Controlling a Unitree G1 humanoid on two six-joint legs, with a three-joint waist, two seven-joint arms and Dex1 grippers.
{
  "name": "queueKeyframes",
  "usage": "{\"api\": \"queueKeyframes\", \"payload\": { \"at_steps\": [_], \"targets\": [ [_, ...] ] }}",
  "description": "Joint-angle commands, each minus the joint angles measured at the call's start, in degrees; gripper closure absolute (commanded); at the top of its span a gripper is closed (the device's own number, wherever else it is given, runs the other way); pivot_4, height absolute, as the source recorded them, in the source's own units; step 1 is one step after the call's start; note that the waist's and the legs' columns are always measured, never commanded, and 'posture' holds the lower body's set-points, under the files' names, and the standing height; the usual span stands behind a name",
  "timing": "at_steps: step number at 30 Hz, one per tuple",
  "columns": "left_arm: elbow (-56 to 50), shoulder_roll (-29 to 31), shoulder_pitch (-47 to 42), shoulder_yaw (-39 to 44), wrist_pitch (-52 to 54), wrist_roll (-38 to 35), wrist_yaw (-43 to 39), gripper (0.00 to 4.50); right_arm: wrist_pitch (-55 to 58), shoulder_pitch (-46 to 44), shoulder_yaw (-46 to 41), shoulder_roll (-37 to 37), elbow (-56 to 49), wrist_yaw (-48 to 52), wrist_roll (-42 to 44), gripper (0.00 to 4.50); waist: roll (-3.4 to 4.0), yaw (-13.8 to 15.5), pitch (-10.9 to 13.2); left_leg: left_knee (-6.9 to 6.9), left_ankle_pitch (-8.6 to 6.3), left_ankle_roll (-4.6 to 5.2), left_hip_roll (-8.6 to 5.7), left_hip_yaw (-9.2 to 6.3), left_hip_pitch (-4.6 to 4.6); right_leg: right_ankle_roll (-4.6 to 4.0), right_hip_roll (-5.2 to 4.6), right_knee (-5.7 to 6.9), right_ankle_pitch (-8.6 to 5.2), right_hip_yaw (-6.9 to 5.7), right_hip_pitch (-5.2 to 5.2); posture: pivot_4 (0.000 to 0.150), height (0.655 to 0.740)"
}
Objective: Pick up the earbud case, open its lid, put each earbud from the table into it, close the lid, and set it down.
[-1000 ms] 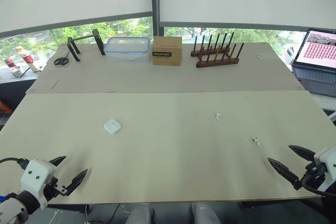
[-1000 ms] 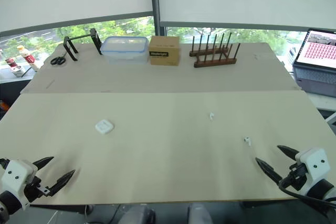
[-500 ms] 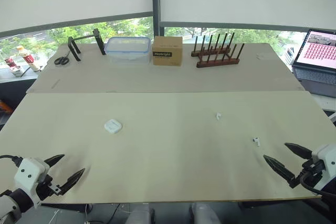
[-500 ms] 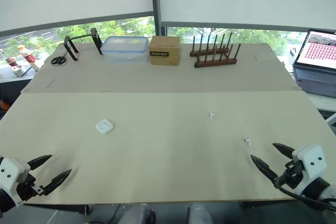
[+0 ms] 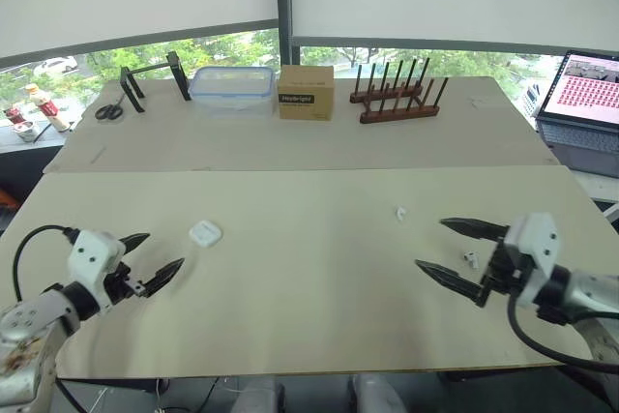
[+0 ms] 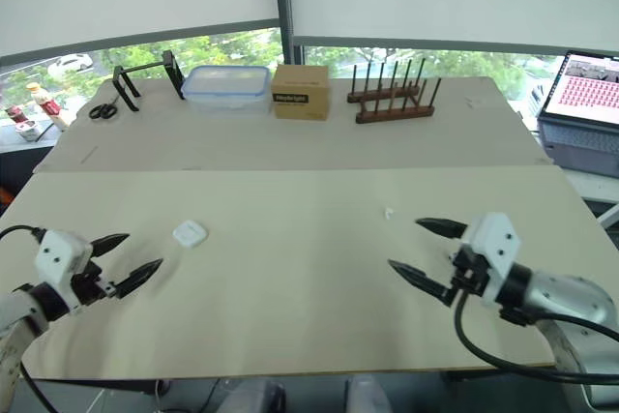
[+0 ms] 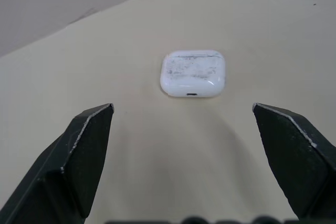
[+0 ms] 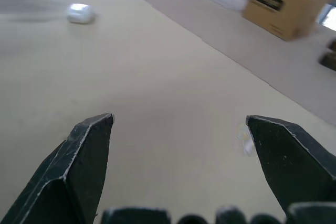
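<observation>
The case [image 5: 205, 233] lies flat with its lid shut on the table [image 5: 309, 336], left of centre in the head view, well apart from both earbuds on the right half. The left gripper [image 5: 162, 250] sits just to the case's lower left, empty, with its fingers spread wide and pointed at it. In the left wrist view the case is squarely in the gap between the two fingers, which looks like a line-up for the first pick rather than a hold; nothing touches it yet. The right gripper [image 5: 432, 244], at the lower right, is also wide open and empty. One earbud [image 5: 471, 258] appears between its fingers near their roots, though I cannot tell whether the gripper is at table height. The other earbud [image 5: 401, 212] lies up and left of it. That arm is moving quickly left and up over the earbuds, seemingly to be ready for when the lid is open.
</observation>
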Motion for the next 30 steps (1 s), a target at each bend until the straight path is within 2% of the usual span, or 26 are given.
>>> {"api": "queueKeyframes", "payload": {
  "at_steps": [1,10,15,30],
  "targets": [
    [3.42,1.17,-3.99,-2.12,1.42,0.48,-0.49,0.0,4.25,-4.97,2.68,-1.35,-3.45,0.54,3.7,0.04,-0.02,0.07,0.01,0.0,0.0,0.0,0.01,-0.04,0.01,0.0,0.0,0.0,0.0,-0.02,0.01,0.15,0.74],
    [13.45,0.64,-14.08,-11.04,0.38,5.16,-2.76,0.0,10.27,-14.32,8.05,-1.82,-5.75,1.9,7.65,0.04,-0.1,0.09,0.07,0.02,0.0,-0.01,-0.01,-0.12,-0.02,-0.03,-0.01,0.03,0.02,-0.08,-0.02,0.15,0.74],
    [17.58,-0.59,-17.97,-12.57,0.28,6.31,-1.56,0.0,12.07,-16.78,8.62,-1.33,-5.66,0.83,8.71,0.04,-0.13,0.09,0.08,0.02,0.0,-0.01,-0.01,-0.14,-0.03,-0.04,-0.02,0.05,0.04,-0.08,-0.04,0.15,0.74],
    [25.58,-0.72,-23.93,-16.22,-0.45,8.44,-4.87,0.0,13.59,-21.1,11.11,0.26,-5.38,0.02,8.7,0.04,-0.12,0.45,0.08,0.04,0.01,-0.02,-0.05,-0.15,-0.02,-0.03,-0.06,0.11,0.05,-0.09,-0.04,0.15,0.74]
  ]
}}
